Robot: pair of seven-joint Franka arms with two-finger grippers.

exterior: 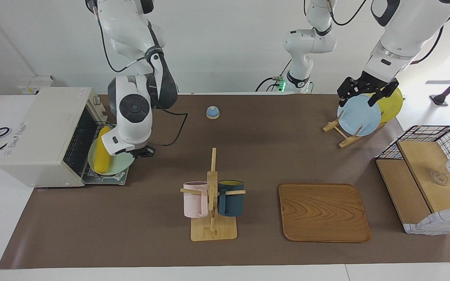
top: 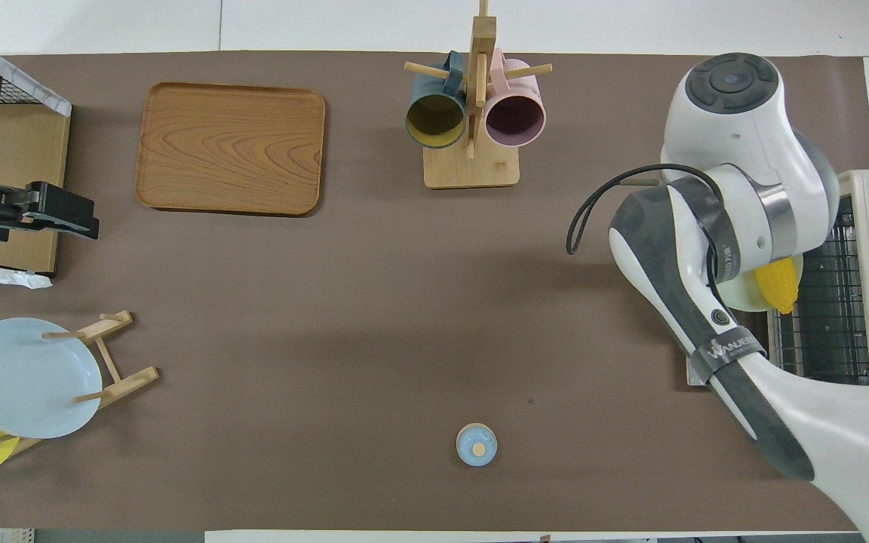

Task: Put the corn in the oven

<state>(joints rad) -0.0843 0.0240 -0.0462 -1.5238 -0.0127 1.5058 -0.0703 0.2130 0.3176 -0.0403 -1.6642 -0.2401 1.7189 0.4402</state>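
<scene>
My waiting left pincer [exterior: 359, 95] hangs high above the table, fingers spread. My right pincer [exterior: 141, 151] sits at the pale green plate [exterior: 121, 162] carrying the bright yellow ribbed corn cob [exterior: 102, 154]; its grip I cannot tell. Plate and corn are above the off-white toaster oven [exterior: 41, 136]'s open door, not yet inside.

1. The table [exterior: 248, 136] wears a brown mat.
2. Mid-table stands the mug rack [exterior: 212, 218], its wooden base flat on the mat.
3. The wooden tray [exterior: 322, 212] lies beside the mug rack, toward the left arm's end.
4. The basket shelf [exterior: 424, 183] stands past that tray, at the table's edge.
5. The plate stand [exterior: 344, 134] is nearer the robots than the tray.
6. The small blue bell [exterior: 212, 112] sits nearer the robots than the mug rack.
7. The oven [exterior: 45, 136] stands toward the right arm's end from the mug rack.
</scene>
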